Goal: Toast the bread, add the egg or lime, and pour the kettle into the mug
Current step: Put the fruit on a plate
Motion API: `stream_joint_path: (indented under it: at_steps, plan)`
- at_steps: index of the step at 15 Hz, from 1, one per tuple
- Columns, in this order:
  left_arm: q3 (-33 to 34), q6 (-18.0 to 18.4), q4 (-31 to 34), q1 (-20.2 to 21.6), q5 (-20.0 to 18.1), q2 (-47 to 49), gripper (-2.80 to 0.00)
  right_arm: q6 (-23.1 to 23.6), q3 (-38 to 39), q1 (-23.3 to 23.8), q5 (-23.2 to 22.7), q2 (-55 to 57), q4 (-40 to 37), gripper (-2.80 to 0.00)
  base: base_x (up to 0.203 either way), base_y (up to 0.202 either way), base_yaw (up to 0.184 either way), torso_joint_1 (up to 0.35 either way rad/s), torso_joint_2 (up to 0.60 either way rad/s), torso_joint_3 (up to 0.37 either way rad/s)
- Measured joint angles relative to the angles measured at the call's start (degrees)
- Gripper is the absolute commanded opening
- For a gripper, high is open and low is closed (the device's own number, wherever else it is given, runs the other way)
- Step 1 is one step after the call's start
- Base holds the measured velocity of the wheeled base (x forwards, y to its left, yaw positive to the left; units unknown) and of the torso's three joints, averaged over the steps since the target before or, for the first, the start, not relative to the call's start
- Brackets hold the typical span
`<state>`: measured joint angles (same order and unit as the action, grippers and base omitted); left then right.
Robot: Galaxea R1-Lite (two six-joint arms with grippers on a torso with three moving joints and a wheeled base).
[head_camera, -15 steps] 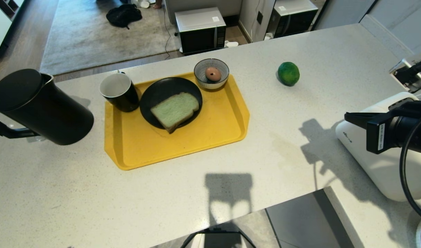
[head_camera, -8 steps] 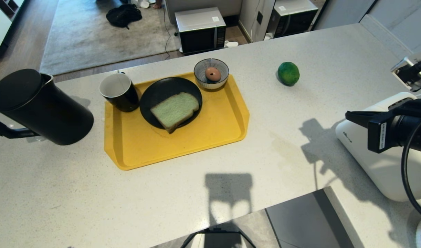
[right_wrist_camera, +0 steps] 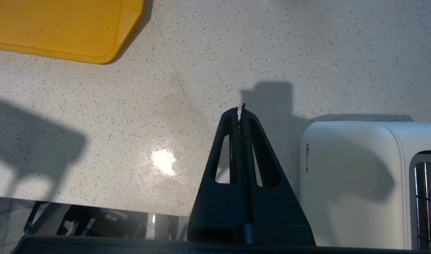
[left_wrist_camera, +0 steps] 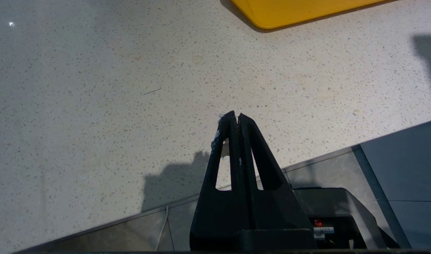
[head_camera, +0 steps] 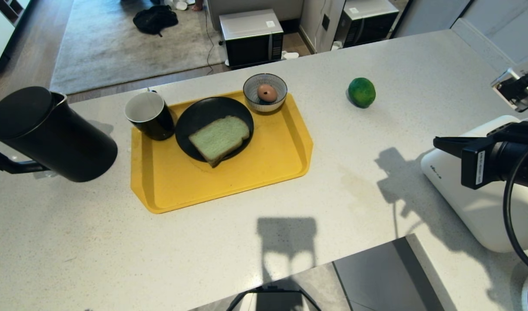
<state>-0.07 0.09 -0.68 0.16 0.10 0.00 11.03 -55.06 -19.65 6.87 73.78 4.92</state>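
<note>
Head view: no step of the task appears done. Bread (head_camera: pixel 219 139) lies on a black plate (head_camera: pixel 194 117) on the yellow tray (head_camera: pixel 229 185); mug (head_camera: pixel 150 114) stands at the tray's far left corner, just beside the plate, its white inside showing no liquid. Egg (head_camera: pixel 267 92) sits in a striped bowl (head_camera: pixel 265 89) at the tray's far edge; lime (head_camera: pixel 362 92) lies on the bare tabletop (head_camera: pixel 117 250), well apart to the tray's right. Kettle (head_camera: pixel 48 131), lid on, stands left of the tray, its handle cut by the frame edge. Toaster (head_camera: pixel 479 207) sits at the right, partly covered by the right arm.

Left wrist view: left claw (left_wrist_camera: pixel 235 118), tips pressed together and holding nothing, hangs over the near edge of the tabletop. Right wrist view: right claw (right_wrist_camera: pixel 240 110), likewise closed and holding nothing, hovers over bare tabletop beside the toaster, between it and the tray's corner.

Toasting, adding egg or lime, and pouring all remain. Toaster slots are largely out of frame; whether they hold anything cannot be told, nor the kettle's fill.
</note>
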Motion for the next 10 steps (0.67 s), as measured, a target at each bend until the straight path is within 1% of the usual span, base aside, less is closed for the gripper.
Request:
stream_joint_path:
  at_steps: [3,10]
  plan:
    - [0.0,0.02,0.0,0.0,0.0,0.0,-2.8,1.34,-0.19,-0.07,-0.05,-0.1,0.0,-2.8,0.0,0.0,0.0,0.0,0.0,0.0]
    - [0.0,0.01,0.0,0.0,0.04,0.0,-2.8,1.47,-1.22,0.0,-0.05,-0.18,0.04,-2.8,0.0,0.0,0.0,0.0,0.0,0.0]
